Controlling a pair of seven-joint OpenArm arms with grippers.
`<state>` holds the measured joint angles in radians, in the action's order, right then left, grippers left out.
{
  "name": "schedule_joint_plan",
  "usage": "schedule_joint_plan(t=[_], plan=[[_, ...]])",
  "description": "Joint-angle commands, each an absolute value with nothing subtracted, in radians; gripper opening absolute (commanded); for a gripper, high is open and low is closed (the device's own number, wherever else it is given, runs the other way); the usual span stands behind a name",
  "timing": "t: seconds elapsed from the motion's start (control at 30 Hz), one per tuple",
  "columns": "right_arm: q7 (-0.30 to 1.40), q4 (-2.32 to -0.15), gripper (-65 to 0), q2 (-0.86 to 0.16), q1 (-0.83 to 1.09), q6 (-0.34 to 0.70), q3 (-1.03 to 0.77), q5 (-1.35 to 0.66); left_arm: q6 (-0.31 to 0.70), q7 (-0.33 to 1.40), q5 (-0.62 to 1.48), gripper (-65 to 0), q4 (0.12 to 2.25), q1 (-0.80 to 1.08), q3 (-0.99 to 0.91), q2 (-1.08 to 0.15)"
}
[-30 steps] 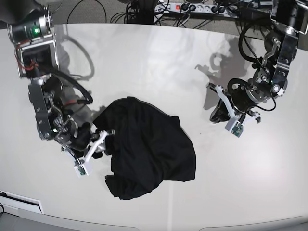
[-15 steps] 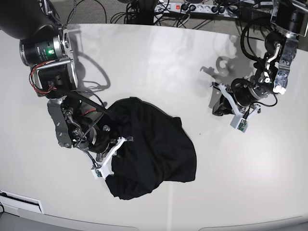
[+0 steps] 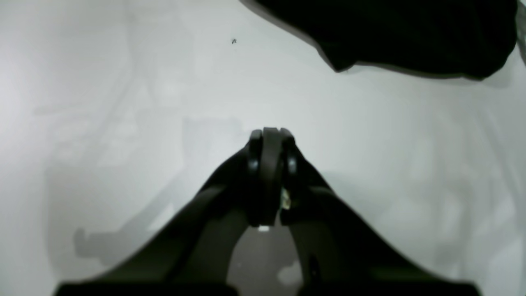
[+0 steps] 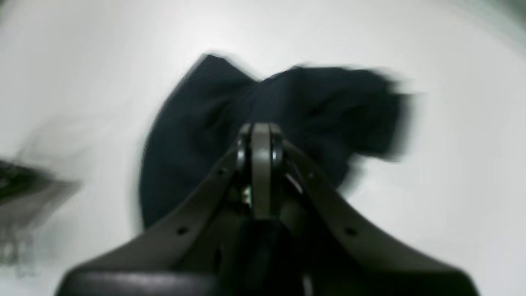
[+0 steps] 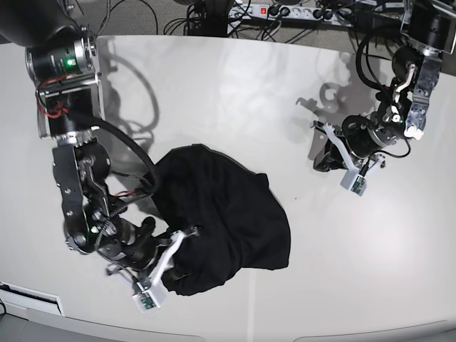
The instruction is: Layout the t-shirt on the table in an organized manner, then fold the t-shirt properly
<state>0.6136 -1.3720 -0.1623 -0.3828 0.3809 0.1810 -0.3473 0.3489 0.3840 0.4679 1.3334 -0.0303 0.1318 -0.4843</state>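
The black t-shirt [image 5: 221, 221] lies crumpled in a heap on the white table [image 5: 235, 92], left of centre. My right gripper [image 5: 187, 236] is at the heap's lower left edge. In the blurred right wrist view its fingers [image 4: 261, 135] are pressed together over the t-shirt [image 4: 320, 102]; I cannot tell whether any fabric is pinched. My left gripper [image 5: 319, 164] hovers over bare table far to the right, apart from the garment. It is shut and empty [image 3: 271, 133], and only an edge of the t-shirt [image 3: 390, 28] shows at the top of the left wrist view.
A power strip and tangled cables [image 5: 285, 11] lie beyond the table's far edge. A tiny dark speck [image 5: 298, 197] marks the table between the shirt and the left arm. The table's front edge runs close below the right gripper.
The right arm has swung from the shirt's left side down to its lower left edge, and its jaws have gone from open to shut. The left arm shifted slightly. The shirt's outline has hardly changed.
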Motion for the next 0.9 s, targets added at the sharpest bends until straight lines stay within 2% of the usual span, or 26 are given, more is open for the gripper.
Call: schedule_joint_plan(t=[0.0,0.07,0.13,0.33,0.43,0.5,0.87], plan=[[0.599,-1.452,-65.0,-0.173,-0.393,0.337,0.176,-0.308,0.352,0.363,0.48,-65.0,1.348,-0.047,0.126,-0.495],[0.649,-1.541,-65.0,-0.18,-0.357,0.241,0.176,-0.204,0.352,0.363,0.48,-65.0,1.348,-0.047,0.126,-0.494],[0.656,-1.567,-65.0,-0.187,-0.321,0.195,0.176,-0.178,0.352,0.363,0.473,-65.0,1.348,-0.047,0.126,-0.493],[0.614,-1.548,-63.5,-0.191,-0.207,0.372,0.176,-0.302,0.353,0.362,0.469,-65.0,1.348,-0.046,0.126,-0.477],[0.556,-1.478,-44.6,-0.191,-0.194,0.356,0.176,-0.334,0.353,0.365,0.469,-65.0,1.348,-0.047,0.126,-0.455],[0.499,-1.4,-35.6,-0.191,-0.203,0.356,0.176,-0.342,0.353,0.367,0.469,-65.0,1.348,-0.044,0.126,-0.442],[0.444,-0.979,-34.8,-0.139,-0.403,0.506,0.176,-0.473,0.375,0.367,0.469,-65.0,1.348,-0.041,0.126,-0.417]])
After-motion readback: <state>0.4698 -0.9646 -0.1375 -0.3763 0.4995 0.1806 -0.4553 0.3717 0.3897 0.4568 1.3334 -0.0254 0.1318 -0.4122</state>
